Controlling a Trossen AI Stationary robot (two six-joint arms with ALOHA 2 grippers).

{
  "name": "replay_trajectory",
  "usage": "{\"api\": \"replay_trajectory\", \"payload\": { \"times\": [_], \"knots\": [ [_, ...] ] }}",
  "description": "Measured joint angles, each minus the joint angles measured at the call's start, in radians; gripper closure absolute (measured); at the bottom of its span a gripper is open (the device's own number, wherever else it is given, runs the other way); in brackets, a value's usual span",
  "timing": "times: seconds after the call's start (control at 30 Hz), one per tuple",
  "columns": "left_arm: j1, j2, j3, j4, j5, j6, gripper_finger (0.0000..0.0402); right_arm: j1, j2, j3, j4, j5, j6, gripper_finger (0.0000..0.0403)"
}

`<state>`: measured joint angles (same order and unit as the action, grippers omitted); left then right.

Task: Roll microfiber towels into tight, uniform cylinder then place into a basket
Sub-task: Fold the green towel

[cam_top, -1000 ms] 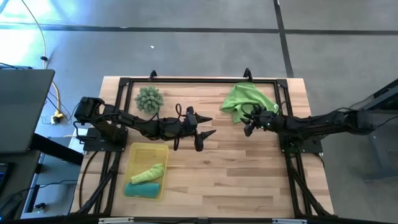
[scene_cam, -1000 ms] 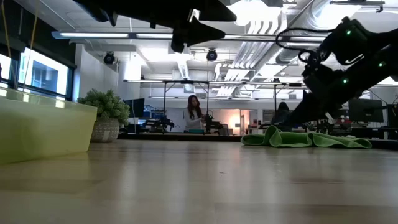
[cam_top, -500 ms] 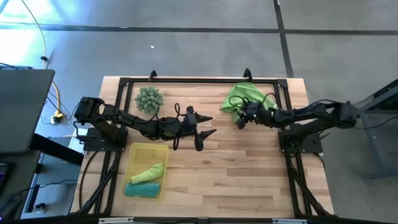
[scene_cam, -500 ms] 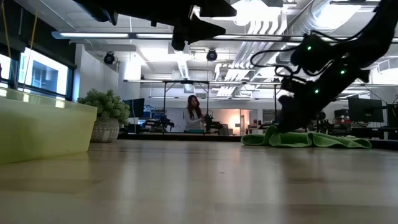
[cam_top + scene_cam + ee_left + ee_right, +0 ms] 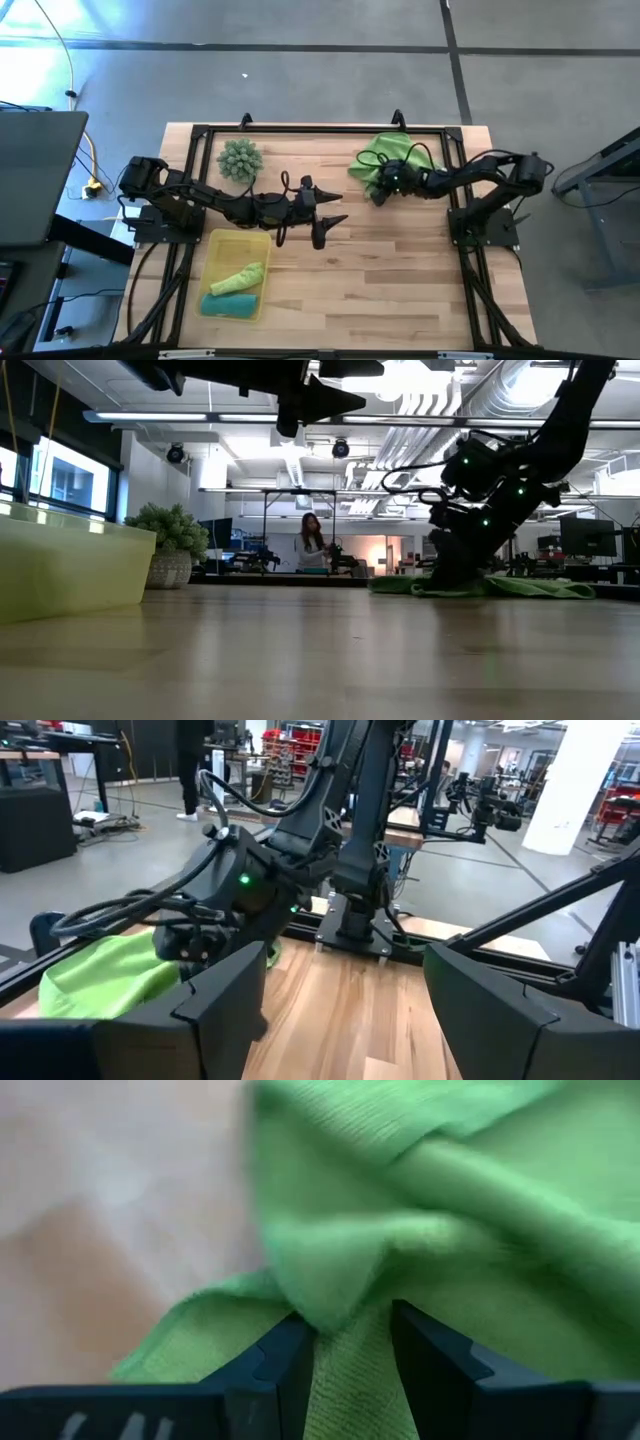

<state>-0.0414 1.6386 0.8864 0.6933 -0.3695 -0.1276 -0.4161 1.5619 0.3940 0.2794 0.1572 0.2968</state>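
One second has made all the difference for the right claw (image 5: 345, 1345): it has dropped from just above the towel's edge and now sits down on the near edge of the loose lime green towel (image 5: 395, 155), its two fingers (image 5: 270, 1365) still part open against the cloth, as the right wrist view shows with fabric bunched up between them. From above, the right arm has tucked in tight, its elbow drawn back toward its base, and the towel's left edge looks nudged and crumpled beside the claw (image 5: 380, 190). At desk level the claw (image 5: 450, 575) stands planted right on the green heap (image 5: 520, 588). So that's no grasp taken yet, and my read is that the third towel is about to be pulled out flat or dragged toward the middle for rolling; it is still a rumpled pile at the far right corner, not rolled at all. The left claw (image 5: 325, 210) hangs over the middle of the desk (image 5: 400, 280), spread wide and carrying nothing, unmoved throughout. Out at the near left, the yellow basket (image 5: 215, 245) already carries a lime roll (image 5: 240, 275) and a teal roll (image 5: 230, 303). The spiky green ball (image 5: 240, 160) sits untouched at the far left.
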Motion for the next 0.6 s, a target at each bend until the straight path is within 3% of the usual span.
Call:
{"api": "replay_trajectory", "payload": {
  "times": [0.13,0.4,0.6],
  "knots": [
    [0.000,0.000,0.000,0.000,0.000,0.000,0.0143,0.051,0.000,0.001,0.009,-0.177,-0.061,0.0274],
    [0.000,0.000,0.000,-0.001,0.000,0.000,0.0143,0.249,0.003,-0.008,-0.019,-0.660,-0.159,0.0274],
    [0.000,0.000,0.000,-0.052,0.000,0.000,0.0143,0.433,0.003,-0.009,-0.027,-0.805,-0.133,0.0274]
  ]
}}
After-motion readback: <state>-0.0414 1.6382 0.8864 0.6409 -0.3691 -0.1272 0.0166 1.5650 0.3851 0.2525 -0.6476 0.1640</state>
